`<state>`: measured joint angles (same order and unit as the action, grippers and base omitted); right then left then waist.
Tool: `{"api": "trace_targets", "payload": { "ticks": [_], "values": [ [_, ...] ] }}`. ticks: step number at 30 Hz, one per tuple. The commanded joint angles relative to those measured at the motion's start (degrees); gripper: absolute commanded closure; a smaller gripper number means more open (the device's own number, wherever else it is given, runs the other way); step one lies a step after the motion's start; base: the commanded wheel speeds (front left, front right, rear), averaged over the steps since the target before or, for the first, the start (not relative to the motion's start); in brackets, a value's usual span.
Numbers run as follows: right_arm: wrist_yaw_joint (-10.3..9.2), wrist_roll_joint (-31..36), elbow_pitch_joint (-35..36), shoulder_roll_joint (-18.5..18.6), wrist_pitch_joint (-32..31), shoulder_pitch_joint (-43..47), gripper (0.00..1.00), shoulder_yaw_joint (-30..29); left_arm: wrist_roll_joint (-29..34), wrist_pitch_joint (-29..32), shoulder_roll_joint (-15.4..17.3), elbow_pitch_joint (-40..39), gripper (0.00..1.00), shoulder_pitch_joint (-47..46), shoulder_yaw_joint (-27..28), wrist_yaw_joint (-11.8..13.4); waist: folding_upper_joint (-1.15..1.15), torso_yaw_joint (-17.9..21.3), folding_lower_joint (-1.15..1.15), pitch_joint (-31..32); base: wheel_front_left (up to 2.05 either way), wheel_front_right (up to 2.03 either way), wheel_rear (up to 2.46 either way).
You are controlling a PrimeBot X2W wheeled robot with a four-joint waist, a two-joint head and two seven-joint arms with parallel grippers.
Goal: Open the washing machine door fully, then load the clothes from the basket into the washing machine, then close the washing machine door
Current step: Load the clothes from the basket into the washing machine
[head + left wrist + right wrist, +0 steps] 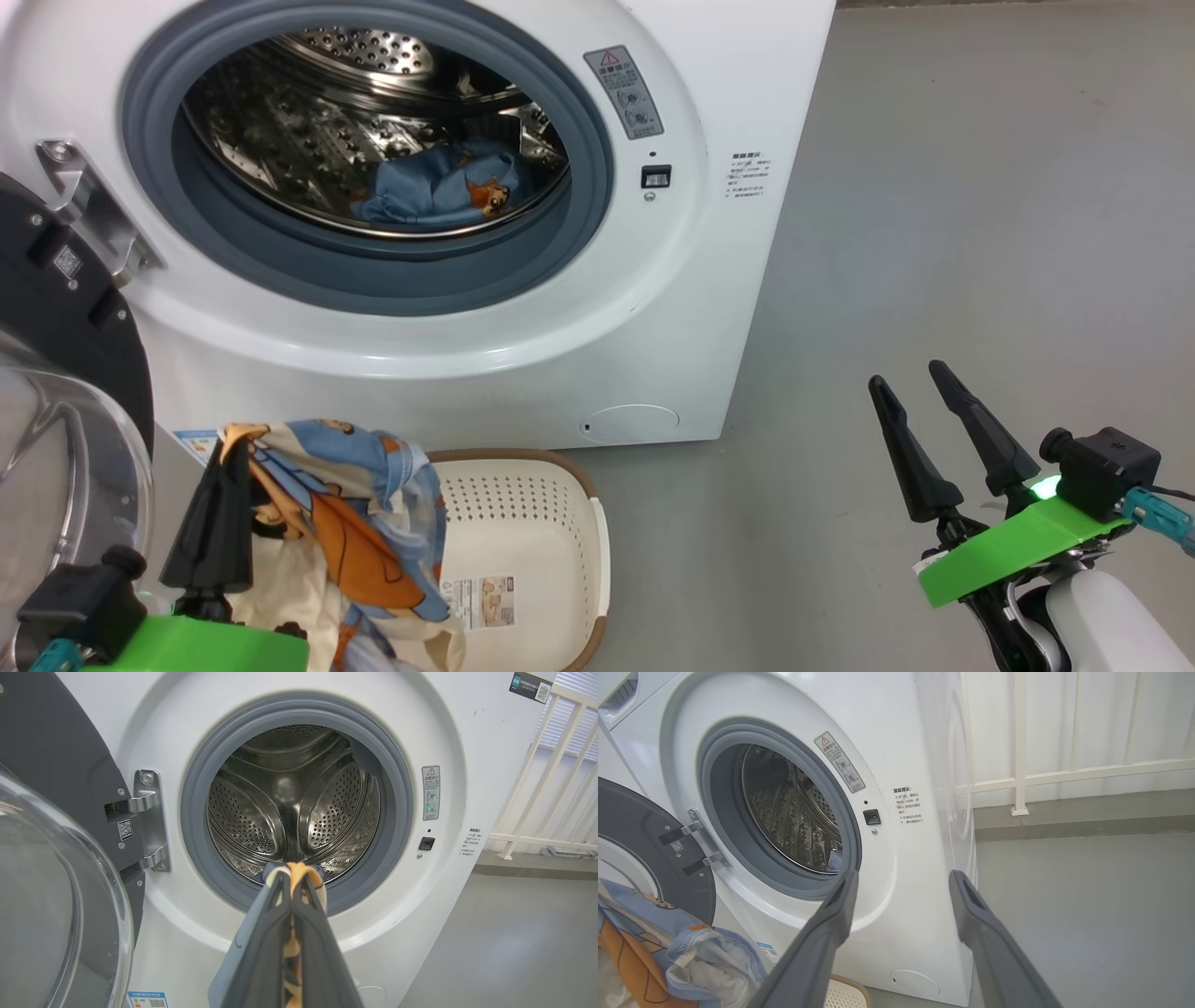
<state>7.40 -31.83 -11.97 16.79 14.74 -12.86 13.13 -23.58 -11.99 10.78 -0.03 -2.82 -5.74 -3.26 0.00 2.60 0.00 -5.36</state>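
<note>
Clothes [364,504] of blue fabric printed with orange-brown bears, with a cream-white part at the lower end, are pinched between the closed fingers of the left gripper [227,448]. They are held up over the left part of the basket [523,509], whose label [481,602] is seen at its bottom. In the left wrist view, orange and pale cloth is squeezed between the 2 fingers, which are aimed at the lower edge of the drum opening. Another blue bear-print piece [448,187] is lying low in the steel drum [308,112] of the washing machine [728,233]. The washing machine door [47,271] is swung open to the left on its hinge [89,210]. The basket is set on the grey floor [980,233] just in front of the machine. The right gripper [907,378] is held well apart to the right, over the floor, its 2 fingers spread with nothing between them.
</note>
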Motion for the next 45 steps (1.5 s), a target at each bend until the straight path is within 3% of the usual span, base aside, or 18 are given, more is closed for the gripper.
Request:
{"api": "trace_targets", "payload": {
  "ticks": [1, 11, 21, 29, 45],
  "values": [
    [0.09, 0.78, 1.47, 0.79, 0.26, 0.34, 0.00, 0.77, -0.27, -0.55, 1.13, -1.17, 1.00, -2.70, 1.97, 0.11, 0.00, 0.03, 0.00, -0.07, 0.00, 0.00, 0.00],
    [0.09, 0.72, 1.63, 0.83, 0.26, -0.05, 0.00, 0.51, -0.11, -1.11, 1.48, -0.65, 1.00, -7.96, 1.24, -0.43, 0.00, -0.10, 0.00, -1.46, 0.00, 0.00, 0.00],
    [0.09, 0.59, 2.70, 0.72, 0.26, -1.41, 0.00, 0.41, 0.51, -0.60, 1.54, 2.87, 1.00, -22.06, -0.80, -1.41, 0.00, -0.10, 0.00, -6.26, 0.00, 0.00, 0.00],
    [0.09, 0.59, 4.18, 0.80, 0.26, -3.26, 0.00, -0.01, 1.26, -1.35, 1.11, 11.32, 1.00, -34.10, -2.21, -2.18, 0.00, 1.77, 0.00, -11.90, 0.00, 0.00, 0.00],
    [0.09, 0.73, 6.56, -0.20, 0.26, -7.02, 0.00, 0.14, 2.06, -2.86, 1.86, 36.05, 1.00, -54.32, -3.20, -3.61, 0.00, 6.82, 0.00, -23.92, 0.00, 0.00, 0.00]
  ]
}}
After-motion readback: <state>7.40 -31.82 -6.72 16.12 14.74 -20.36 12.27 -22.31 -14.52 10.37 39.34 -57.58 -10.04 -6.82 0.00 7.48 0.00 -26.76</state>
